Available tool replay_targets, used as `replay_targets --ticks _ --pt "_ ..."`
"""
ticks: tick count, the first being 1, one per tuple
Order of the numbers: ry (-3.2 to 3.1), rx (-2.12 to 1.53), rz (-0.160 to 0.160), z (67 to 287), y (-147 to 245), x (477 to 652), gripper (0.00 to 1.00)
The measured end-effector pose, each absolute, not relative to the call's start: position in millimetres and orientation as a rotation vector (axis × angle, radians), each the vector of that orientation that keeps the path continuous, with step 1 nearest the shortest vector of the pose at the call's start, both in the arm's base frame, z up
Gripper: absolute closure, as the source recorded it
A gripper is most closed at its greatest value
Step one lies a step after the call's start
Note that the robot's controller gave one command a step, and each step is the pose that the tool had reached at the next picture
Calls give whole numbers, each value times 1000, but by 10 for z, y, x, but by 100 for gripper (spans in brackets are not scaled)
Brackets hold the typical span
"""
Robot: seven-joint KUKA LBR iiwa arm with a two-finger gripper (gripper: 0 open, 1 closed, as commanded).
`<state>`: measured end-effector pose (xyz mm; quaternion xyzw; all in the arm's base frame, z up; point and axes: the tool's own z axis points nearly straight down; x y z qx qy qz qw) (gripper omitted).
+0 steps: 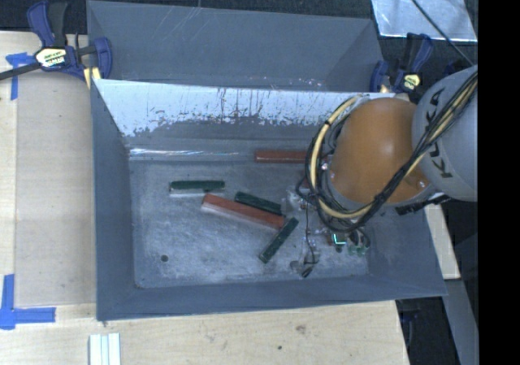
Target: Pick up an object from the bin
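down by the front right corner of the bin (pixel 114 217) floor sits my pincer (pixel 308 262), under my orange cover (pixel 370 152) and its loop of cables (pixel 318 148). whether it is released or clenched i cannot tell; the tip is small and dark against the grey floor.

just beside it, on the view's left, lies the tilted green bar (pixel 279 241). it is a slim dark stick that runs from a low end near the front wall up toward my wrist. it is the nearest thing to me, and i cannot tell whether i touch it.

up and left of the pincer, past the top end of that stick, two more lie side by side. one is a short green bar (pixel 260 202) and the other, along its left flank, is a longer red bar (pixel 236 209). both slant down toward me and look to be touching each other. the short green bar ends near the top of the tilted green bar.

farther left, well apart from the pincer, a far green bar (pixel 197 186) lies almost level by itself. beyond the pincer, at the foot of the back wall, a brown bar (pixel 280 157) lies level, its right end hidden by my cover. well off to the left, near the front wall, a dark speck (pixel 165 258) marks the floor.

the bin's sloping side wall is close on the pincer's right, and the front wall rises just below it. my cover and cables hide the floor up and right of the pincer.
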<state>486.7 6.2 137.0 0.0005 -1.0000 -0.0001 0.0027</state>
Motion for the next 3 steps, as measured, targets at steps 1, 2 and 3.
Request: replay_targets --ticks 1,2,3 --pt "-3143 -90 -1 674 -106 5192 0" --pt "-3154 -90 1 742 -109 5218 100" --pt "-3150 -126 0 2242 -267 5094 100"
